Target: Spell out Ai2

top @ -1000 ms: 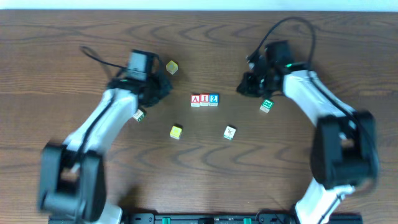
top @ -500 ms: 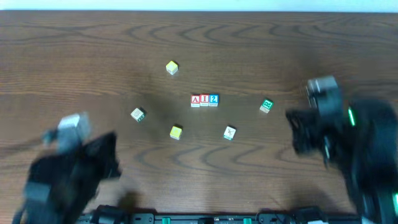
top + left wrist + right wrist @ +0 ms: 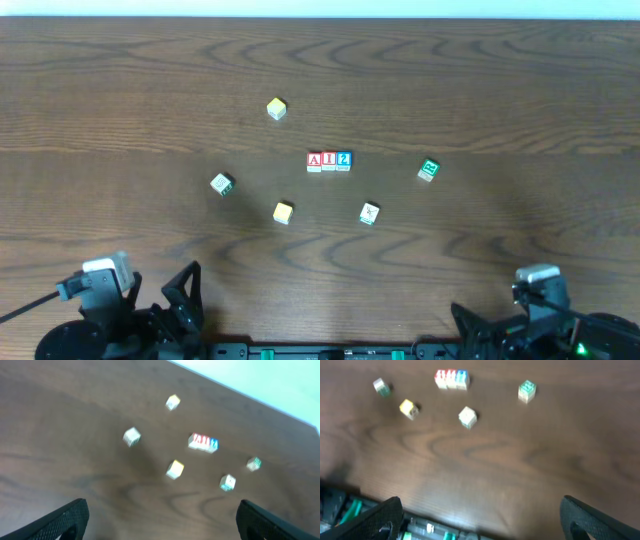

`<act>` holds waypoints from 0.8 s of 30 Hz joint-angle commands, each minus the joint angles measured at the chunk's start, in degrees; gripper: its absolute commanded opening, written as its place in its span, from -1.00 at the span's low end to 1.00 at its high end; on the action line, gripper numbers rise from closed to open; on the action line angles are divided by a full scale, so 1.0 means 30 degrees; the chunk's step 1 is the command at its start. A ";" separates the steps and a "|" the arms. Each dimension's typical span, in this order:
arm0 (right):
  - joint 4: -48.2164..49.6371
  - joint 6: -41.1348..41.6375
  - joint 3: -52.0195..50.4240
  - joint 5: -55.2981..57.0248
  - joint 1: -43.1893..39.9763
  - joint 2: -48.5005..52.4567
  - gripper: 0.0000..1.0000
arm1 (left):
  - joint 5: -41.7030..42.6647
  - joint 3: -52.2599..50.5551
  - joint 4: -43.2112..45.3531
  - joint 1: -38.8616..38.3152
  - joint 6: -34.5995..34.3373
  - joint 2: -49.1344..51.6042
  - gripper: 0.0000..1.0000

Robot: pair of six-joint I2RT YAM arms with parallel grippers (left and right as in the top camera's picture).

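Three small cubes stand side by side in a row at the table's middle: the red "A" cube [image 3: 314,161], the red "I" cube [image 3: 329,161] and the blue "2" cube [image 3: 344,160]. The same row [image 3: 203,442] shows blurred in the left wrist view, and the row [image 3: 452,379] sits near the top of the right wrist view. My left gripper [image 3: 178,300] is moving above the near left edge, far from the row, open and empty [image 3: 162,522]. At the near right edge my right gripper [image 3: 475,330] is also open with nothing between its fingers [image 3: 480,517].
Loose cubes lie around the row: a yellow cube [image 3: 277,109] behind it, another yellow cube [image 3: 283,212] in front, white cubes with green marks at the left [image 3: 222,184] and front right [image 3: 369,213], and a green-marked cube [image 3: 429,170] to the right.
Both arms have pulled back from beside the row to the table's near edge, and both grippers have gone from shut to open. The cubes have not moved.
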 commanded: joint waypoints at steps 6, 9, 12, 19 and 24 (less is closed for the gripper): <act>-0.1610 0.0109 -0.0095 0.0124 -0.0015 -0.0029 0.98 | -0.0284 -0.0095 -0.2550 0.0015 0.0306 -0.0080 0.90; -0.1610 0.0102 -0.0095 0.0124 -0.0015 -0.0029 0.98 | -0.1209 -0.0095 -0.3009 0.0015 0.0852 -0.0087 0.90; -0.1610 0.0109 -0.0095 0.0124 -0.0015 -0.0029 0.98 | -0.3570 -0.0204 -0.0896 0.0240 0.0947 -0.0525 0.91; -0.1610 0.0109 -0.0095 0.0124 -0.0015 -0.0029 0.98 | -0.5122 -0.5107 0.6018 0.2841 0.3045 -0.1566 0.91; -0.1610 0.0109 -0.0095 0.0124 -0.0015 -0.0029 0.98 | -0.4801 -1.1358 1.2582 0.3424 0.4758 -0.2222 0.91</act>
